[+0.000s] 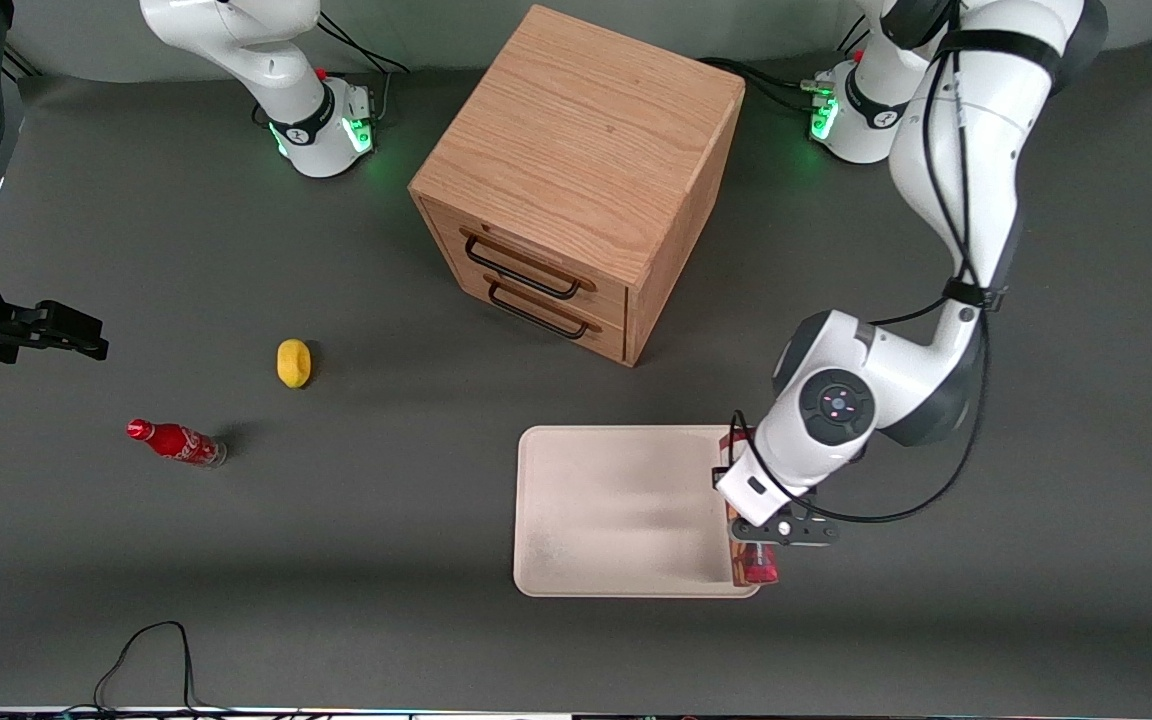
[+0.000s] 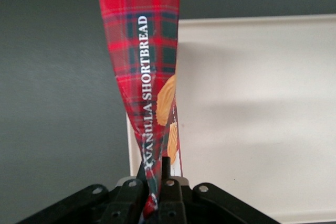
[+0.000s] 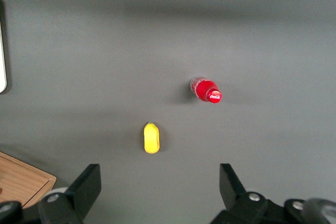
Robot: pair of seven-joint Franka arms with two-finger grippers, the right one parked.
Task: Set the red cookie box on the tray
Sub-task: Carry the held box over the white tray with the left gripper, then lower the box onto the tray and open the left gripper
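Note:
The red cookie box (image 2: 148, 72), a thin tartan carton seen edge-on with "Vanilla Shortbread" lettering, stands upright between my gripper's (image 2: 156, 182) fingers, which are shut on it. In the front view the gripper (image 1: 758, 535) holds the box (image 1: 758, 568) over the tray's edge at the working arm's end; the wrist hides most of the box. The pale cream tray (image 1: 616, 510) lies flat on the table, nearer the front camera than the drawer cabinet. Its surface (image 2: 257, 103) shows beside the box in the left wrist view.
A wooden two-drawer cabinet (image 1: 576, 180) stands farther from the front camera than the tray. A yellow lemon-like object (image 1: 293, 362) and a small red cola bottle (image 1: 174, 441) lie toward the parked arm's end. A black cable (image 1: 146, 650) loops at the table's near edge.

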